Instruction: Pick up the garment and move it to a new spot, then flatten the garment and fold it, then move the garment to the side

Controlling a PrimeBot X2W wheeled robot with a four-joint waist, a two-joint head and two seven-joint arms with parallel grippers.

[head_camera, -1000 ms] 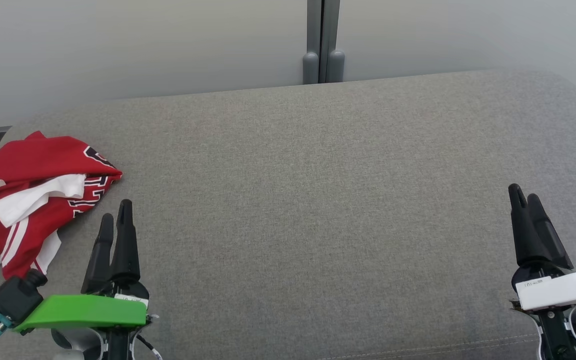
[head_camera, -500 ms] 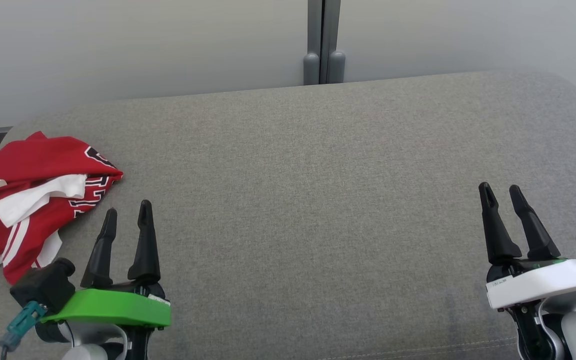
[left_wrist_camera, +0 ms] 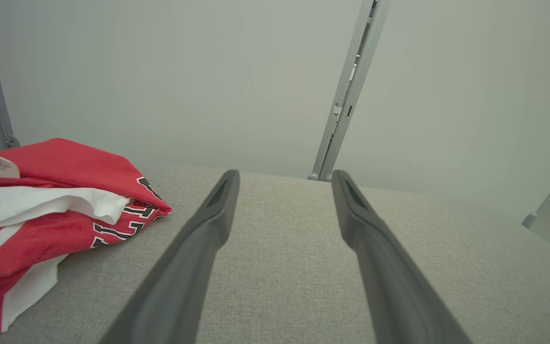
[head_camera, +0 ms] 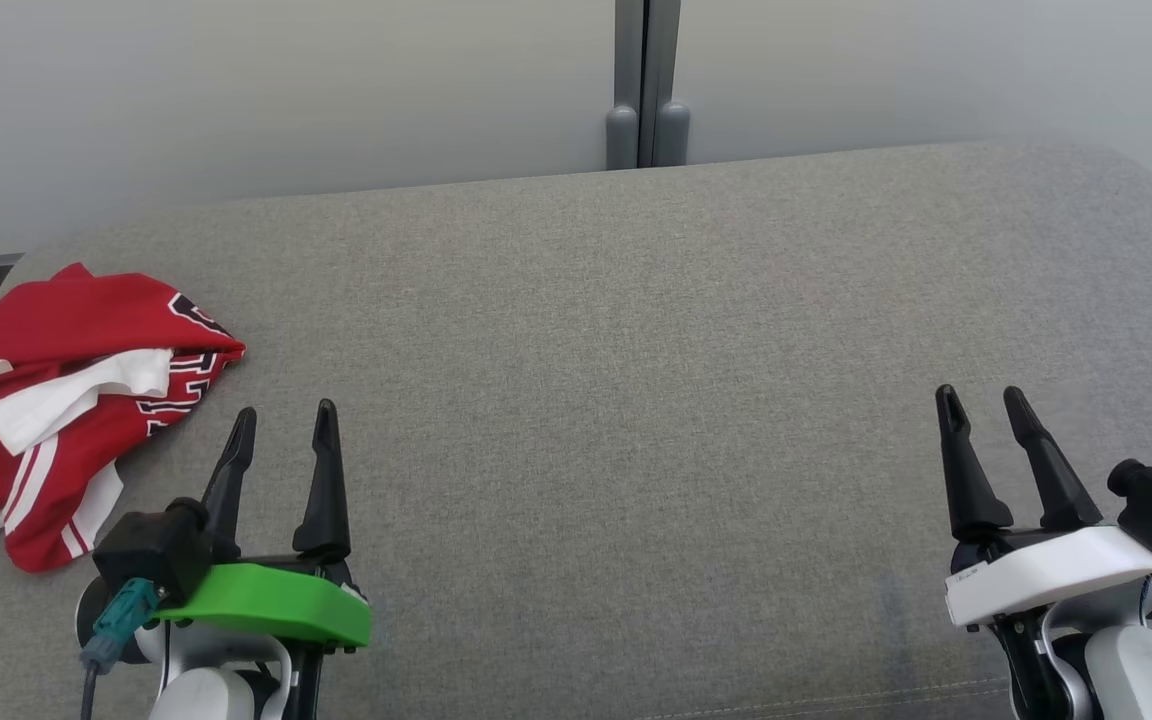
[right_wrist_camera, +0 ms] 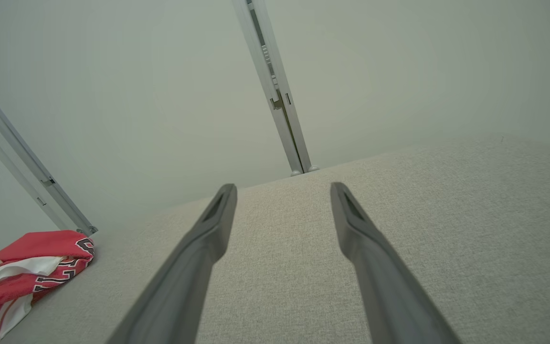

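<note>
A red and white garment (head_camera: 56, 400) with black lettering lies in a loose folded heap at the far left edge of the grey cushioned surface (head_camera: 616, 380). It also appears at the left in the left wrist view (left_wrist_camera: 50, 215) and small at the lower left in the right wrist view (right_wrist_camera: 22, 272). My left gripper (head_camera: 283, 425), on the green-cased wrist, stands open just right of the garment, apart from it, with nothing between its fingers. At the lower right my right gripper (head_camera: 979, 402), on the white-cased wrist, is open and empty, far from the garment.
A pale wall with a grey vertical post (head_camera: 646, 80) runs behind the surface. The cushion's back edge and rounded corners lie close to the wall. Bare grey fabric stretches between the two grippers.
Both wrists have turned so the fingers now show spread side by side. The left gripper has shifted right and slightly down, the right gripper left and slightly down. The garment has not moved.
</note>
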